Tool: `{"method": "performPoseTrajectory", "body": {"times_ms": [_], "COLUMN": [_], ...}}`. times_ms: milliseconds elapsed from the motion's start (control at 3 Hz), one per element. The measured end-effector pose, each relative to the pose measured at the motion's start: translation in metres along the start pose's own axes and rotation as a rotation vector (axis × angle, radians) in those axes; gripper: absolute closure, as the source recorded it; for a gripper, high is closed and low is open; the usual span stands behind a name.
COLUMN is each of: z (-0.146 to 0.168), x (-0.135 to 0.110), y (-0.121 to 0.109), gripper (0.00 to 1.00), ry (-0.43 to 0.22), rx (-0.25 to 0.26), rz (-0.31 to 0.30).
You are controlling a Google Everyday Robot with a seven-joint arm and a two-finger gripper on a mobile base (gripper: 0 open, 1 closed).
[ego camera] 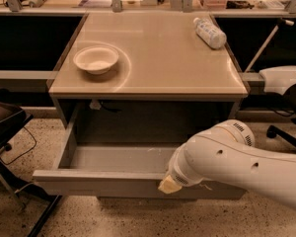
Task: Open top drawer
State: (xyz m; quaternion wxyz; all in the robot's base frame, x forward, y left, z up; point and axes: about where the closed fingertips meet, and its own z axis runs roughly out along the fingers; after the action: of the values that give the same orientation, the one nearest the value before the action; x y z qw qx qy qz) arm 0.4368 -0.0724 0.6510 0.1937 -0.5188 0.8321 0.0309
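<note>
The top drawer (103, 181) is pulled far out from under the beige table top (153, 78). Its flat grey front faces me and its shallow grey interior (118, 158) shows, with nothing visible in it. My white arm (241, 159) reaches in from the lower right and covers the right part of the drawer front. My gripper (168, 184) sits at the top edge of the drawer front, right of centre, where only a pale tip shows below the wrist. The scratch marks on the front show just below the arm.
A white bowl (95, 59) sits on the table's left side and a plastic bottle (209, 32) lies at the back right. A dark chair (5, 127) stands at the left and a white object (281, 78) at the right. The floor is speckled.
</note>
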Motion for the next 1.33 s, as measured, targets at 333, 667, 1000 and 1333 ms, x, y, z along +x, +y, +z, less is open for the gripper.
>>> {"method": "performPoseTrajectory", "body": {"times_ms": [333, 667, 1000, 1333], "z": [-0.0004, -0.0017, -0.0021, -0.0034], "x": [0.0058, 0.0039, 0.0084, 0.0072], "y": [0.006, 0.0058, 0.0121, 0.0123], "gripper": [1.0, 1.0, 1.0, 1.0], "ry": [0.004, 0.004, 0.006, 0.006], "rx": [0.013, 0.013, 0.026, 0.026], "rz": [0.007, 0.007, 0.014, 0.014]}}
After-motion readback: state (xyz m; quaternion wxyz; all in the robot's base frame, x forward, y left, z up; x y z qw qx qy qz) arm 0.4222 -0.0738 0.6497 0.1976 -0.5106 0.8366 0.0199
